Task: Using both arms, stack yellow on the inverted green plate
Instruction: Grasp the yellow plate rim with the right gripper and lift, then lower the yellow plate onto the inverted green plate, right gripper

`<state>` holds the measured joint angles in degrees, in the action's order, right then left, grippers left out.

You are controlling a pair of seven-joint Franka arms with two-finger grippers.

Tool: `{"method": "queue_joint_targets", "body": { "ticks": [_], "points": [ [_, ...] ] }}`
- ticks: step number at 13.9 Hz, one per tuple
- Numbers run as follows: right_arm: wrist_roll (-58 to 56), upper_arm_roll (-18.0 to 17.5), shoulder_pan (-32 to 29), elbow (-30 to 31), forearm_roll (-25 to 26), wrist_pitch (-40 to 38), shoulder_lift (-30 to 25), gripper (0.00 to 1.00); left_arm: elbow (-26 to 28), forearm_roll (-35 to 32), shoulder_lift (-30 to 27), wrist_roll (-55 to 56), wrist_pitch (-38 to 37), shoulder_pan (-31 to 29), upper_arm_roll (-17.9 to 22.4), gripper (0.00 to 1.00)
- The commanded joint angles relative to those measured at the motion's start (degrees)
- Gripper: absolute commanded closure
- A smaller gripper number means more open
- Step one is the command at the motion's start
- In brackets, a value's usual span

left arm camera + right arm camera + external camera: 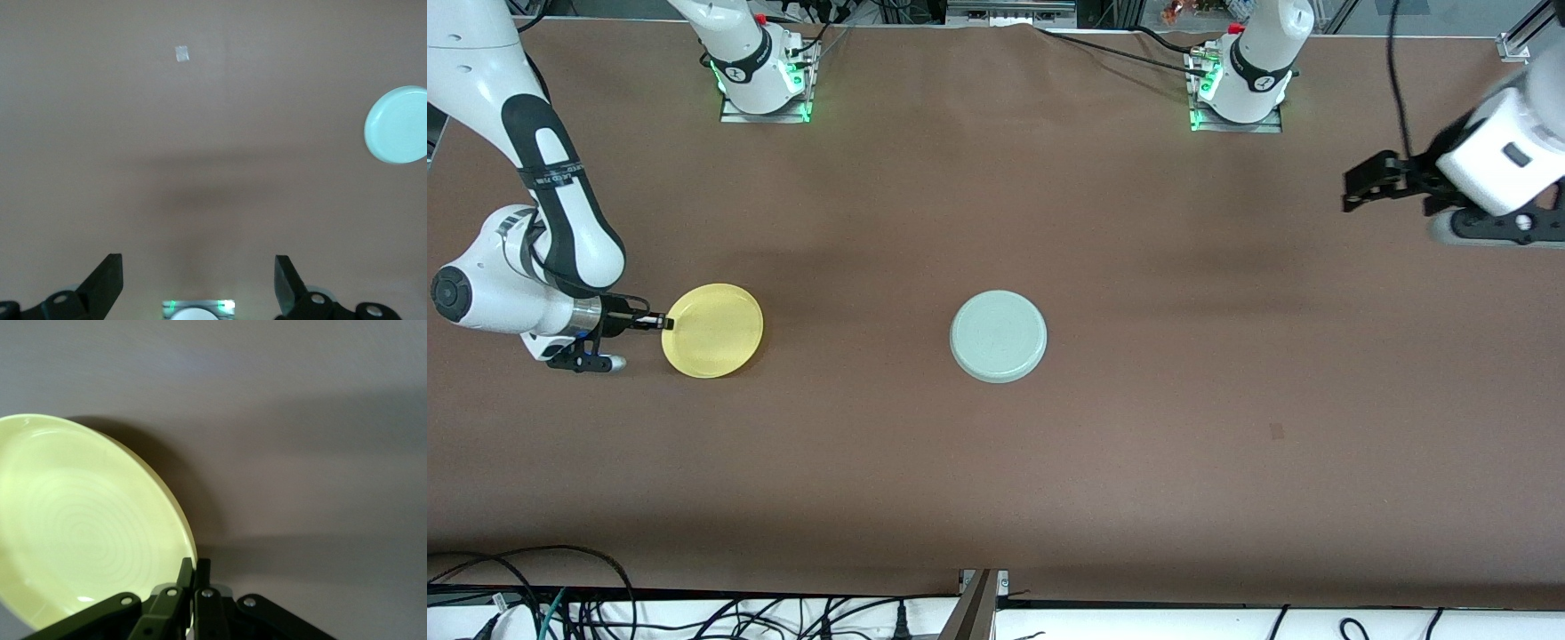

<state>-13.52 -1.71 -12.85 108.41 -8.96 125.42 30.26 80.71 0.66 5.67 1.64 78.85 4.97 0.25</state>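
Right claw (660, 322) sits low toward the right arm's end of the tabletop (996, 480), clenched on the rim of the yellow plate (713, 331); in the right wrist view the 2 fingers (200, 583) pinch the plate's edge with almost no gap, the yellow plate (80, 527) spreading out from the claw (193, 577) with its hollow face up and a dark shadow under its edge. Whether the plate is lifted clear of the tabletop or resting on it, cannot tell. Green plate (998, 337) lies at mid-tabletop, well apart from the right claw, flat underside up, touched by neither arm. Left claw (1360, 185) hangs in the air over the left arm's end of the tabletop, released, holding nothing; the left wrist view shows its 2 fingers (107, 283) spread wide with bare tabletop between them, and the green plate (399, 125) well off to one side of that claw (198, 283).
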Motion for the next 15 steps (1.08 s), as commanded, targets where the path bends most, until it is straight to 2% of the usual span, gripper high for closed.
{"method": "queue_joint_targets", "body": {
  "ticks": [1,4,6,7,12,15],
  "points": [
    [0.34,-5.82,-0.25,-5.28,-1.24,-9.98,-5.11,1.0,10.6,-2.94,-6.98,-6.12,6.57,0.3,0.45,0.0],
    [7.51,-10.66,1.24,-12.15,-1.24,-17.91,-4.59,1.0,9.55,-2.95,-5.76,-6.3,6.49,0.39,-0.07,0.0],
    [14.02,-13.92,5.7,-12.43,-1.24,-17.58,-4.68,1.0,9.29,-3.03,-5.58,-6.3,6.84,0.39,-0.07,0.0],
    [17.62,-14.1,9.03,-12.86,-1.24,-16.79,-3.81,1.0,9.2,-3.04,-5.32,-6.39,6.93,0.31,0.01,0.0],
    [37.84,-14.11,25.21,-13.04,-3.26,-0.65,1.81,1.0,9.11,-3.91,-5.05,-6.3,7.54,0.3,0.28,0.0],
    [39.28,-14.19,28.65,-13.13,-6.06,5.88,5.86,1.0,8.67,-4.0,-4.79,-6.39,8.07,0.3,0.28,0.0]
  ]
}}
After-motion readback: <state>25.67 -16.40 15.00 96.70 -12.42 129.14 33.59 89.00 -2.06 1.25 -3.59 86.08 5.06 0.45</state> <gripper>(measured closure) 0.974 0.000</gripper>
